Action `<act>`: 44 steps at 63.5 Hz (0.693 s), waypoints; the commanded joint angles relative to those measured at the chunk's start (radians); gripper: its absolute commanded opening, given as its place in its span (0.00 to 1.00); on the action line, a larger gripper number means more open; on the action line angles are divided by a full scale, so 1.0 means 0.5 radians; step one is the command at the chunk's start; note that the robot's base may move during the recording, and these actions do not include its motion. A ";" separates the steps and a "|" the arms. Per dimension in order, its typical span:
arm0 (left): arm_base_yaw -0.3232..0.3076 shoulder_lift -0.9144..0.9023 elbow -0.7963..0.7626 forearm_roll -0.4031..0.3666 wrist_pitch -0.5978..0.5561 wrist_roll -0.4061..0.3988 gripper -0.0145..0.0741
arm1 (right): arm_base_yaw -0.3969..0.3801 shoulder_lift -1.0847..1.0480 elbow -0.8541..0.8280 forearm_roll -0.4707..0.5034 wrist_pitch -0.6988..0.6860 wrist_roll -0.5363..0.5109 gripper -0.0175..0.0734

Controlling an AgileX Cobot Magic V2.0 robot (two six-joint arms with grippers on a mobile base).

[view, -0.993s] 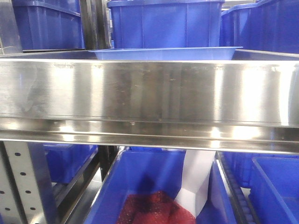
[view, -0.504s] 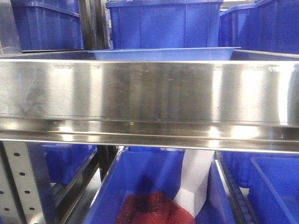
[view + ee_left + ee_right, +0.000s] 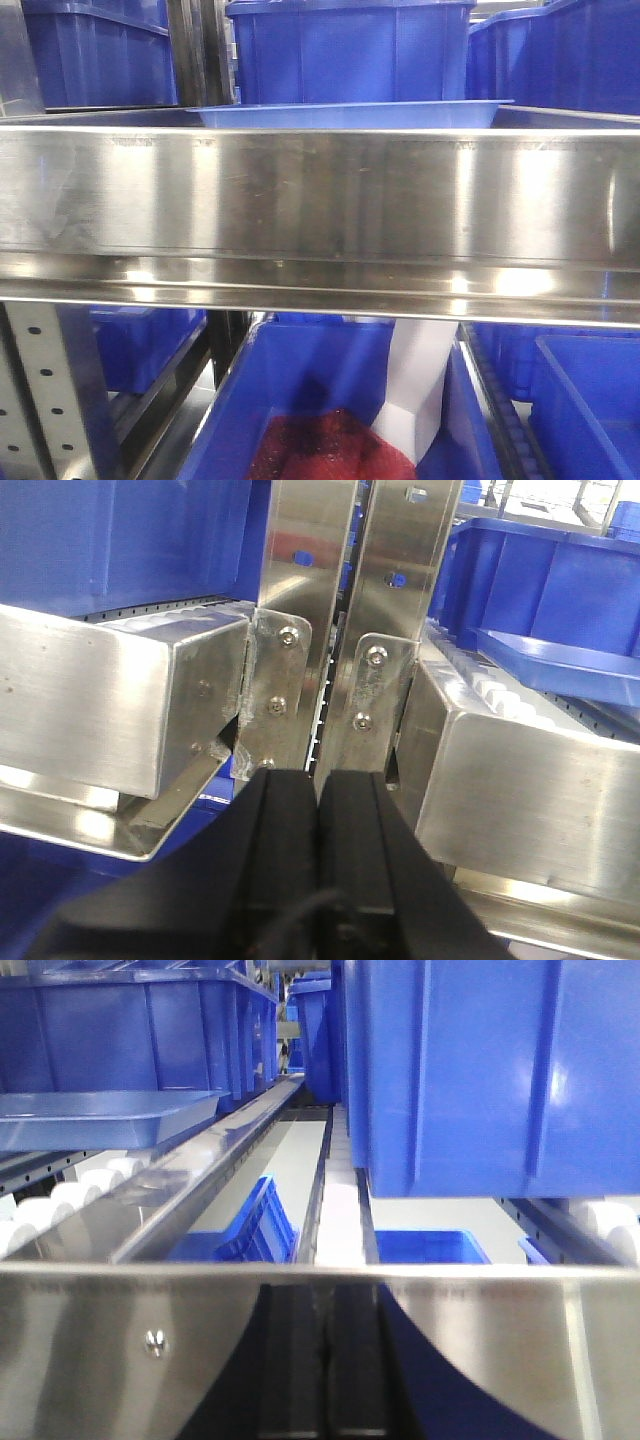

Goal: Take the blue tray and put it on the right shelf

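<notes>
Writing: I can read no brand, label or lettering on anything in view.
Blue tray (image 3: 350, 114): glossy light periwinkle plastic, shallow, with a flared rim; it sits on the right shelf (image 3: 320, 195) behind the front lip, on white rollers (image 3: 60, 1200) in my right wrist view.
Right shelf: brushed stainless steel, tall reflective lip, faintly scratched.
Upright (image 3: 45, 395): grey metal, perforated.
Storage bins (image 3: 350, 50): deep, darker blue ribbed plastic, behind the tray.
Lower bin (image 3: 320, 400): holds red mesh-like material.
My left end effector (image 3: 318, 810): black fingers pressed together, before bolted steel brackets (image 3: 275, 695).
My right end effector: black fingers closed together, in front of the lip.
</notes>
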 commanded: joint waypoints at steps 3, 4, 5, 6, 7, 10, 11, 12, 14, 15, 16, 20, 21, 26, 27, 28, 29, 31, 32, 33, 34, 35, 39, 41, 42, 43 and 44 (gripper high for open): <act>0.000 -0.026 0.062 -0.019 -0.187 0.010 0.11 | -0.014 -0.052 -0.034 0.010 -0.180 -0.019 0.21; 0.000 -0.026 0.062 -0.019 -0.187 0.010 0.11 | -0.014 -0.052 -0.034 0.010 -0.177 -0.019 0.21; 0.000 -0.026 0.062 -0.019 -0.187 0.010 0.11 | -0.014 -0.052 -0.034 0.010 -0.177 -0.019 0.21; 0.000 -0.026 0.062 -0.019 -0.187 0.010 0.11 | -0.014 -0.052 -0.034 0.010 -0.177 -0.019 0.21; 0.000 -0.026 0.062 -0.019 -0.187 0.010 0.11 | -0.014 -0.052 -0.034 0.010 -0.175 -0.019 0.21; 0.000 -0.023 0.062 -0.019 -0.187 0.010 0.11 | -0.014 -0.052 -0.034 0.010 -0.175 -0.019 0.21; 0.000 -0.023 0.062 -0.019 -0.187 0.010 0.11 | -0.014 -0.052 -0.034 0.010 -0.175 -0.019 0.21; 0.000 -0.023 0.062 -0.019 -0.187 0.010 0.11 | -0.014 -0.052 -0.034 0.010 -0.175 -0.019 0.21; 0.000 -0.023 0.062 -0.019 -0.187 0.010 0.11 | -0.014 -0.052 -0.034 0.010 -0.175 -0.019 0.21; 0.000 -0.023 0.062 -0.019 -0.187 0.010 0.11 | -0.014 -0.052 -0.034 0.010 -0.173 -0.019 0.21; 0.000 -0.023 0.062 -0.019 -0.187 0.010 0.11 | -0.014 -0.052 -0.034 0.010 -0.170 -0.019 0.21; 0.000 -0.023 0.062 -0.019 -0.187 0.010 0.11 | -0.014 -0.052 -0.034 0.010 -0.164 -0.019 0.21; 0.000 -0.023 0.062 -0.019 -0.187 0.010 0.11 | -0.014 -0.052 -0.034 0.010 -0.164 -0.019 0.21; 0.000 -0.023 0.062 -0.019 -0.187 0.010 0.11 | -0.014 -0.052 -0.034 0.010 -0.164 -0.019 0.21; 0.000 -0.023 0.062 -0.019 -0.187 0.010 0.11 | -0.014 -0.052 -0.034 0.010 -0.164 -0.019 0.21; 0.000 -0.023 0.062 -0.019 -0.187 0.010 0.11 | -0.014 -0.052 -0.034 0.010 -0.164 -0.019 0.21; 0.000 -0.023 0.062 -0.019 -0.187 0.010 0.11 | -0.014 -0.052 -0.034 0.010 -0.164 -0.019 0.21; 0.000 -0.023 0.062 -0.019 -0.187 0.010 0.11 | -0.014 -0.052 -0.034 0.010 -0.164 -0.019 0.21; 0.000 -0.023 0.062 -0.019 -0.187 0.010 0.11 | -0.014 -0.052 -0.034 0.010 -0.164 -0.019 0.21; 0.000 -0.023 0.062 -0.019 -0.187 0.010 0.11 | -0.014 -0.052 -0.034 0.010 -0.164 -0.019 0.21; 0.000 -0.023 0.062 -0.019 -0.187 0.010 0.11 | -0.014 -0.052 -0.034 0.010 -0.164 -0.019 0.21; 0.000 -0.023 0.062 -0.019 -0.187 0.010 0.11 | -0.014 -0.052 -0.034 0.010 -0.164 -0.019 0.21; 0.000 -0.023 0.062 -0.019 -0.187 0.010 0.11 | -0.014 -0.052 -0.034 0.010 -0.164 -0.019 0.21; 0.000 -0.023 0.062 -0.019 -0.187 0.010 0.11 | -0.014 -0.052 -0.034 0.010 -0.164 -0.019 0.21; 0.000 -0.023 0.062 -0.019 -0.187 0.010 0.11 | -0.014 -0.052 -0.034 0.010 -0.164 -0.019 0.21; 0.000 -0.023 0.062 -0.019 -0.187 0.010 0.11 | -0.014 -0.052 -0.034 0.010 -0.164 -0.019 0.21; 0.000 -0.023 0.062 -0.019 -0.187 0.010 0.11 | -0.014 -0.052 -0.034 0.010 -0.164 -0.019 0.21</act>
